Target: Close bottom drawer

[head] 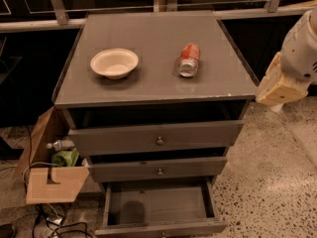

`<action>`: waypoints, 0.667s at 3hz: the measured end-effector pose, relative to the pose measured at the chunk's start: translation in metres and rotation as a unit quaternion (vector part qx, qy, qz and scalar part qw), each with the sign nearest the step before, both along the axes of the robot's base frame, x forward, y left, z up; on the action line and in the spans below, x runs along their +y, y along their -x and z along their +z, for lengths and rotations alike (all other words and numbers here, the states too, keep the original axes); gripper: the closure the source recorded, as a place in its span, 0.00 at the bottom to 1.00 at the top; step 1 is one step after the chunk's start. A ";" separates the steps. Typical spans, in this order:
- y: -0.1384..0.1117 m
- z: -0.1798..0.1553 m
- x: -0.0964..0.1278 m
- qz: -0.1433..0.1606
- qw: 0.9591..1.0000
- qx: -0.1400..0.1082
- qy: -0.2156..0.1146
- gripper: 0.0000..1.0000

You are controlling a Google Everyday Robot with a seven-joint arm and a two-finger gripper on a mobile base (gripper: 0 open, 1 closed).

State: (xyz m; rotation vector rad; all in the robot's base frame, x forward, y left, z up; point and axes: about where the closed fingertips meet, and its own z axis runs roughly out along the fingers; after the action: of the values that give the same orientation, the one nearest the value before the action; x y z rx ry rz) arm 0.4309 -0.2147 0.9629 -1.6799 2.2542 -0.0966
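The bottom drawer of the grey cabinet is pulled far out, and its shallow grey tray is empty. Its slim front panel is at the lower edge of the view, with the knob just showing. The middle drawer and the top drawer above it stand a little way out. My gripper, tan at the end of the white arm, hangs at the right of the cabinet, level with its top and well above the bottom drawer, touching nothing.
A cream bowl and a red can lying on its side rest on the cabinet top. An open cardboard box with a bottle and a green item stands at the left, with cables on the floor. Speckled floor lies to the right.
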 end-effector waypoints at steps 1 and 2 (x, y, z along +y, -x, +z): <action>0.019 -0.036 0.006 -0.024 1.000 0.005 -0.006 1.00; 0.042 -0.091 0.013 -0.044 0.998 0.036 -0.009 1.00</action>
State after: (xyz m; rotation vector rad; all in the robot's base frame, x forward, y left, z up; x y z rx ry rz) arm 0.3893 -0.2012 0.8715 -1.6002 2.3741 -0.0358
